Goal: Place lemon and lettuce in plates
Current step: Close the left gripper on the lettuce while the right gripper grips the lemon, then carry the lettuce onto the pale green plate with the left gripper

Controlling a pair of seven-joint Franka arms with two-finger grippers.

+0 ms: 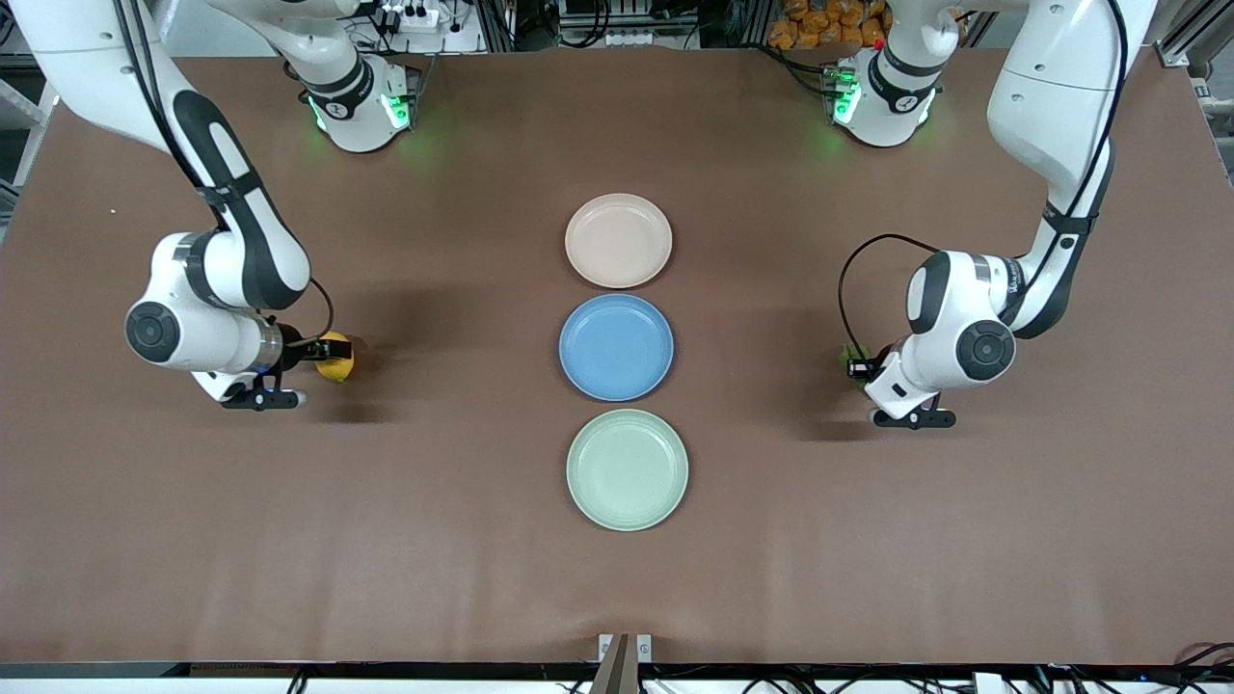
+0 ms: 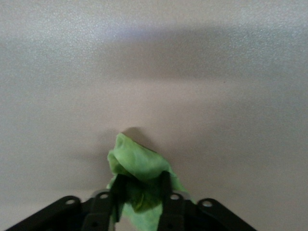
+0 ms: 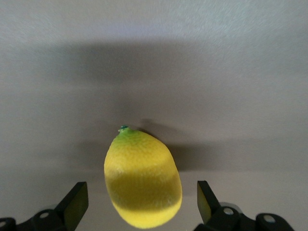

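Two claws reach down to the food on the brown bench.
The left claw pinches the lettuce at its end of the bench. The right claw is wide around the lemon. The beige plate and green plate sit in the middle.

Left arm: glossy white shells, black bands at joints, round dark grey joint cap, black cable looping off wrist.
Right arm: same white casing, black elbow strip, thin black cables along link, round dark grey joint cap.
Bases: white, green lights glowing.
Fingers: matte black, silver screws in mounts.
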